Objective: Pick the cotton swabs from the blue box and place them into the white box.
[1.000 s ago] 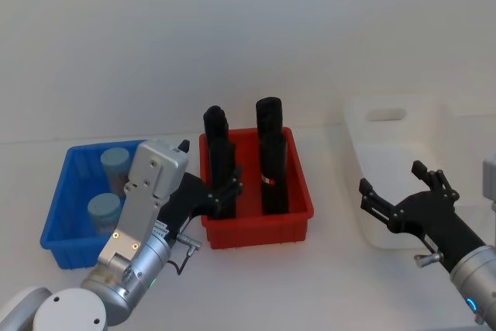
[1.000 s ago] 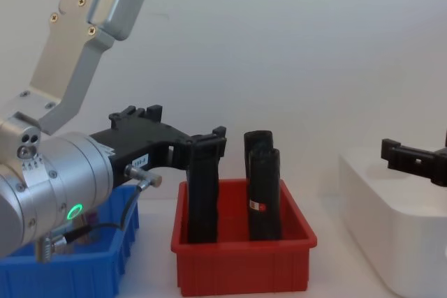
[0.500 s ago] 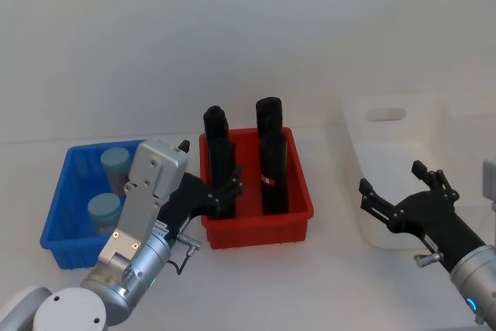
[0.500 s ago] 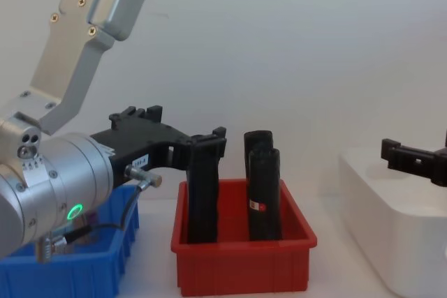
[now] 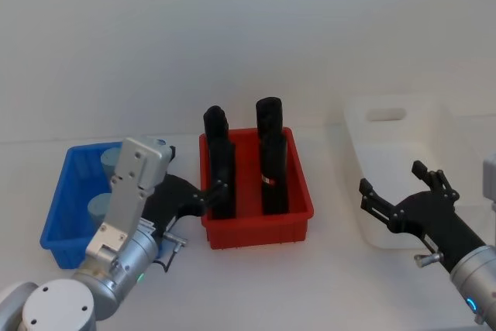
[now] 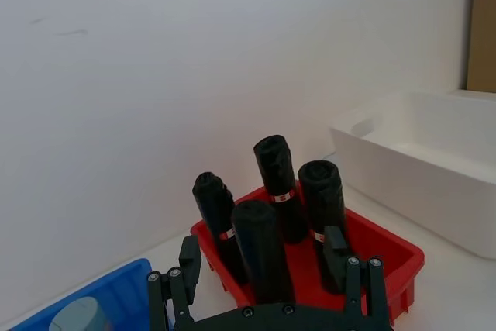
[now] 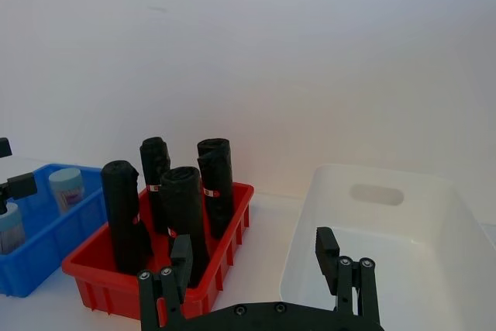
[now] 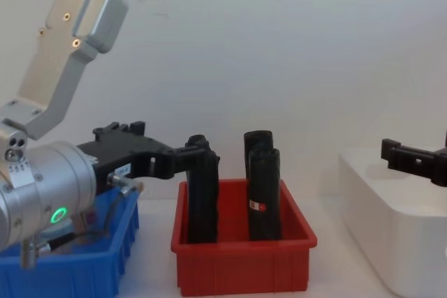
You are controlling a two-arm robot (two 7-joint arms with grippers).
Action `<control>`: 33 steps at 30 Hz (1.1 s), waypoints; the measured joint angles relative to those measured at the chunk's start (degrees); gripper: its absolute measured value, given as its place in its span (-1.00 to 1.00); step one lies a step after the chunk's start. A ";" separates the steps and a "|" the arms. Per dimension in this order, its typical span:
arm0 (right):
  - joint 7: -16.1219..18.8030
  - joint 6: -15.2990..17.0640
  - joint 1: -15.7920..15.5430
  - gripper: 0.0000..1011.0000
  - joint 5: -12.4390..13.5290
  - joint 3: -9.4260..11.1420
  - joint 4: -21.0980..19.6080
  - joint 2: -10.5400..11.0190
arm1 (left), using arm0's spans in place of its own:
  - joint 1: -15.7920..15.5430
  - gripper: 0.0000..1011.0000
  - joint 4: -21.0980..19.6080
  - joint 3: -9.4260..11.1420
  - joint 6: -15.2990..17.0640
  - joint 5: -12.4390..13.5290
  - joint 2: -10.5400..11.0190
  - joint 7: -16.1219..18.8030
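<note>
The blue box [image 5: 56,205] sits at the left and holds two cotton swabs jars with pale blue lids [image 5: 99,208] [image 5: 110,159], partly hidden by my left arm. My left gripper [image 5: 194,182] [image 8: 167,153] is open and empty, above the gap between the blue box and the red bin, with one fingertip close beside a black roll. The left wrist view has the gripper [image 6: 262,260], the blue box [image 6: 116,292] and a jar lid [image 6: 77,317]. The white box [image 5: 387,162] [image 7: 304,215] stands at the right. My right gripper [image 5: 394,184] [image 7: 254,257] hangs open before its near-left corner.
A red bin [image 5: 256,229] between the two boxes holds several tall black upright rolls [image 5: 270,162]. A white wall rises close behind everything. There is bare white table in front of the bins.
My left arm has swung left and lower, carrying its open gripper from the red bin toward the blue box. The right arm has not moved.
</note>
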 joint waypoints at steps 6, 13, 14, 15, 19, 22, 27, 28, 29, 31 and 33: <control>0.00 0.00 0.00 0.98 0.00 0.00 0.00 0.00 | -0.82 0.99 2.13 -1.21 0.64 -1.58 0.27 -0.26; 0.00 0.00 0.00 0.98 0.00 0.00 0.00 0.01 | -2.08 0.99 5.02 -2.78 1.33 -3.29 0.52 -0.63; 0.00 0.00 0.00 0.98 0.00 0.00 0.00 0.00 | -2.32 0.99 5.59 -3.07 1.60 -3.73 0.56 -0.73; 0.00 0.00 0.00 0.98 0.00 0.00 0.00 0.00 | -2.45 0.99 5.88 -3.22 1.74 -3.92 0.59 -0.77; 0.00 0.00 0.00 0.98 0.00 0.00 0.00 0.00 | -3.13 0.99 7.36 -4.01 2.65 -5.01 0.71 -0.97; 0.00 0.00 0.00 0.98 0.00 0.00 0.00 0.00 | -3.59 0.99 8.42 -4.58 3.41 -5.91 0.80 -1.06; 0.00 0.00 0.00 0.98 0.00 0.00 0.00 0.00 | -4.31 0.99 10.56 -5.55 4.82 -7.47 0.92 -1.23; 0.00 0.00 0.00 0.98 0.00 0.00 0.00 0.00 | -4.40 0.99 10.81 -5.66 5.00 -7.66 0.93 -1.24; 0.00 0.00 0.00 0.98 0.00 0.00 0.00 0.00 | -4.49 0.99 11.08 -5.77 5.17 -7.83 0.93 -1.25; 0.00 0.00 0.00 0.98 0.00 0.00 0.00 0.00 | -4.69 0.99 11.68 -6.01 5.54 -8.24 0.95 -1.26; 0.00 0.00 0.00 0.98 0.00 0.00 0.00 0.00 | -4.94 0.99 12.42 -6.31 5.98 -8.69 0.96 -1.27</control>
